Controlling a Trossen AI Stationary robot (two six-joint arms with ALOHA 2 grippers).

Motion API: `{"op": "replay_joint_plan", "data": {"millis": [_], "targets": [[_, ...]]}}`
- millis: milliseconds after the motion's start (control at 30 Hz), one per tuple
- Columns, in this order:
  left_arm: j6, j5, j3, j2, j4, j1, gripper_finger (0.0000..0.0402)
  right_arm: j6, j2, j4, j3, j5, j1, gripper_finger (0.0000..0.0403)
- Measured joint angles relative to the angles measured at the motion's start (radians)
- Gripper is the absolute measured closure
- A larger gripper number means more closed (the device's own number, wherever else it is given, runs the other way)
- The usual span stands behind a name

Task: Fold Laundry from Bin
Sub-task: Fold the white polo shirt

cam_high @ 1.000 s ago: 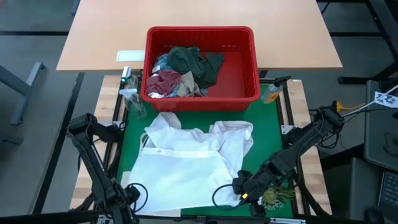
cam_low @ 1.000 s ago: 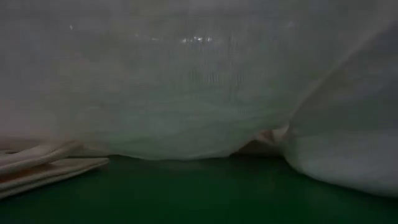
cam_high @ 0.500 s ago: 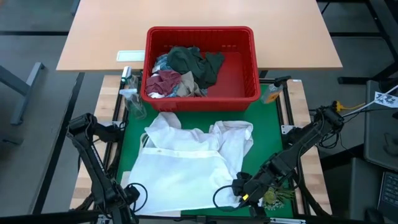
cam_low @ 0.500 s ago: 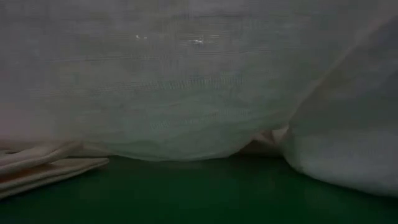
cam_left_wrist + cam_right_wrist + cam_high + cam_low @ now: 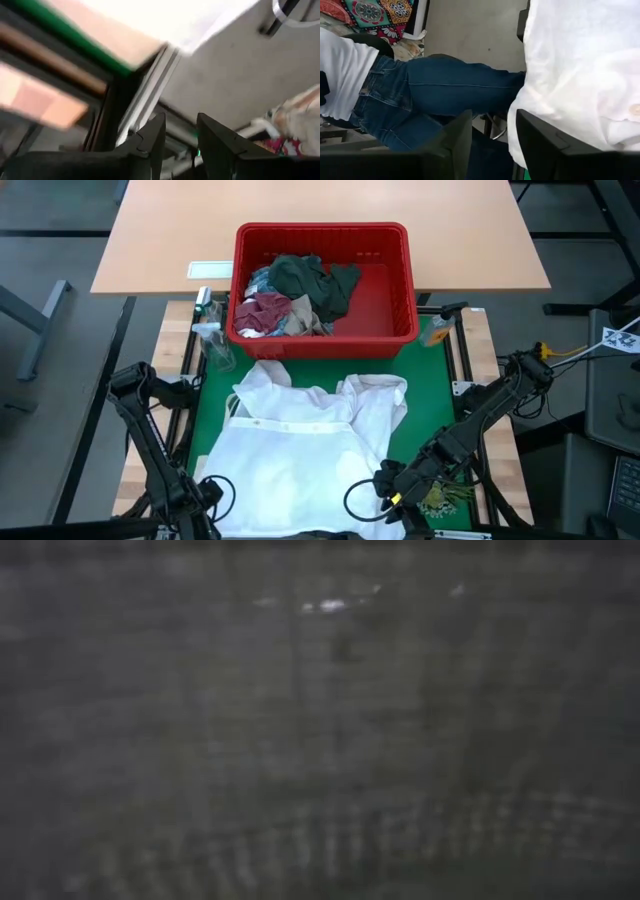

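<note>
A white garment [image 5: 300, 450] lies spread on the green mat [image 5: 430, 410], and its near edge hangs over the table's front. That cloth fills the low view [image 5: 320, 720]. The red bin [image 5: 398, 330] stands at the far side with dark green, maroon and pale laundry [image 5: 300, 292] heaped in its left half. My left gripper [image 5: 207, 492] [image 5: 180, 120] is open at the garment's near left corner, with nothing between its fingers. My right gripper [image 5: 385, 488] [image 5: 492, 117] is open at the near right corner. The white cloth [image 5: 580, 65] hangs just beside one of its fingers.
A clear spray bottle [image 5: 210, 330] stands left of the bin and a small orange-capped thing [image 5: 437, 330] right of it. A tan table [image 5: 320, 205] lies beyond. A person in blue jeans [image 5: 445, 95] sits close to the table's near edge.
The white garment's near edge has dropped and spread toward the table's near edge. It hung above the mat in the low view before and now covers that camera wholly. Both arms have stayed in place.
</note>
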Motion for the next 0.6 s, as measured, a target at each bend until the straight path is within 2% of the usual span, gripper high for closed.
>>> {"op": "replay_joint_plan", "data": {"millis": [200, 333, 467, 600], "targets": [[0.084, -0.352, 0.000, 0.000, 0.021, 0.011, 0.0298, -0.001, 0.000, -0.008, 0.000, -0.104, -0.001, 0.0251], [0.137, -0.580, 0.000, 0.000, 0.022, 0.047, 0.0298, -0.029, -0.024, -0.110, 0.000, -0.121, 0.000, 0.0257], [0.218, -0.723, 0.000, 0.000, 0.030, 0.103, 0.0298, -0.100, -0.079, -0.344, 0.000, -0.007, 0.013, 0.0258], [0.349, -0.755, 0.000, 0.000, 0.035, 0.171, 0.0298, -0.223, -0.120, -0.564, 0.000, 0.139, 0.046, 0.0258]]}}
